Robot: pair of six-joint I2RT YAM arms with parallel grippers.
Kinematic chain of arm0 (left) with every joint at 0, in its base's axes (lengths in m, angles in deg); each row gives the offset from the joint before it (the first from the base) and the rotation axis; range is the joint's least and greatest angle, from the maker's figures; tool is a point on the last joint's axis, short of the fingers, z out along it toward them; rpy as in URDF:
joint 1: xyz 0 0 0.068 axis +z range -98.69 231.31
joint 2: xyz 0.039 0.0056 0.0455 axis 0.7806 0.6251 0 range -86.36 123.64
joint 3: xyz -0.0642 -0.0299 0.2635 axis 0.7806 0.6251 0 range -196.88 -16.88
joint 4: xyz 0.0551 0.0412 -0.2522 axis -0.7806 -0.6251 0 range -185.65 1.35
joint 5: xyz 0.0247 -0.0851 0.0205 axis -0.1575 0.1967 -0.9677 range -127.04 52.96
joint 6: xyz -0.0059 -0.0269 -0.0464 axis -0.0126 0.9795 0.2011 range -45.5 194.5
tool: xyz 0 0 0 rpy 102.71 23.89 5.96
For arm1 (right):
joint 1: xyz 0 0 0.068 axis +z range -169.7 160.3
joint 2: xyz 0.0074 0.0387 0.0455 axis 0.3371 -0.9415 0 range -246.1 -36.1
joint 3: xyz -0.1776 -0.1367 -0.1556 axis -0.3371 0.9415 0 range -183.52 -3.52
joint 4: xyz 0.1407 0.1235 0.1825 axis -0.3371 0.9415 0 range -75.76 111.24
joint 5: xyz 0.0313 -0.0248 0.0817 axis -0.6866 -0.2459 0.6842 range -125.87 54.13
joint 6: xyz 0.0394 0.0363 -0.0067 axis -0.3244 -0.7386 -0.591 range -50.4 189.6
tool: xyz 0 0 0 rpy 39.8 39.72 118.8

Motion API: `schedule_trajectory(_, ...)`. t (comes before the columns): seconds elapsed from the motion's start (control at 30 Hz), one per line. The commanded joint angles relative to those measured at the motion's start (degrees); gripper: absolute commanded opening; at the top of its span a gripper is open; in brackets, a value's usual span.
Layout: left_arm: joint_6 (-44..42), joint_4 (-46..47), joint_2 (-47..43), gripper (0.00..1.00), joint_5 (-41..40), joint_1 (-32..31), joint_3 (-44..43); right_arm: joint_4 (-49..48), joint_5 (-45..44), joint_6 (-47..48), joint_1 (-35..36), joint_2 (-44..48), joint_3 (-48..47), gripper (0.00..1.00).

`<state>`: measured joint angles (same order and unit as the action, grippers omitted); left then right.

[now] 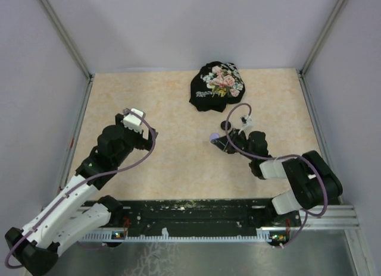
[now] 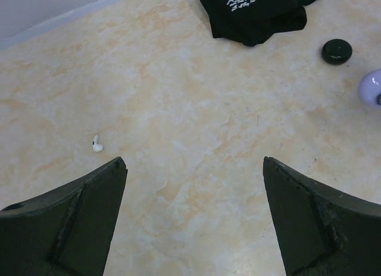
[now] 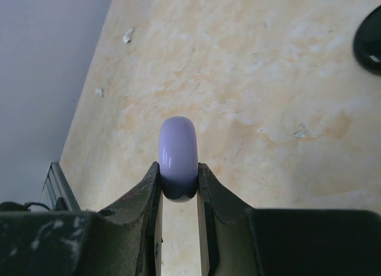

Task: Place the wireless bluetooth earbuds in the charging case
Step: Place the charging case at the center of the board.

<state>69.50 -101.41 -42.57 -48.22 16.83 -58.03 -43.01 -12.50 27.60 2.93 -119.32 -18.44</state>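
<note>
right gripper clamped on lavender charging case, held edge-on | left gripper jaws wide apart over the table | white earbud lying just beyond one finger | black puck beside black floral cloth, farthest

lavender case cut off, cloth cropped

Only lettering in view: two lines of white script on the black floral cloth, cut off at the frame edge and too blurred to read. Nothing else legible.
</note>
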Motion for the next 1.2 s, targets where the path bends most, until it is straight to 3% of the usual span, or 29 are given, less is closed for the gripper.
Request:
schedule_trajectory(0.0,-0.9,1.1,-2.5,1.00,-5.2,1.2,0.3,17.2,1.5,0.2,-3.8,2.4,-6.6,0.00)
schedule_trajectory(0.2,-0.2,1.9,-4.6,1.00,-6.2,2.1,1.5,29.5,0.4,2.4,-7.9,0.0,-12.3,0.00)
schedule_trajectory(0.53,-0.1,2.2,-5.8,1.00,-4.6,2.5,1.8,42.3,-2.4,9.4,-17.5,-3.2,-20.3,0.00)
schedule_trajectory(0.93,-0.2,2.1,-6.7,1.00,-3.8,2.8,1.9,48.5,0.2,16.2,-20.2,-16.9,-34.6,0.03)
schedule_trajectory(1.1,-0.1,2.2,-7.1,1.00,-3.2,2.9,2.0,50.7,2.6,16.2,-20.2,-19.5,-37.7,0.13)
schedule_trajectory(1.17,0.0,2.0,-7.1,1.00,-2.9,3.1,1.9,52.1,1.2,16.6,-20.2,-18.5,-37.5,0.25)
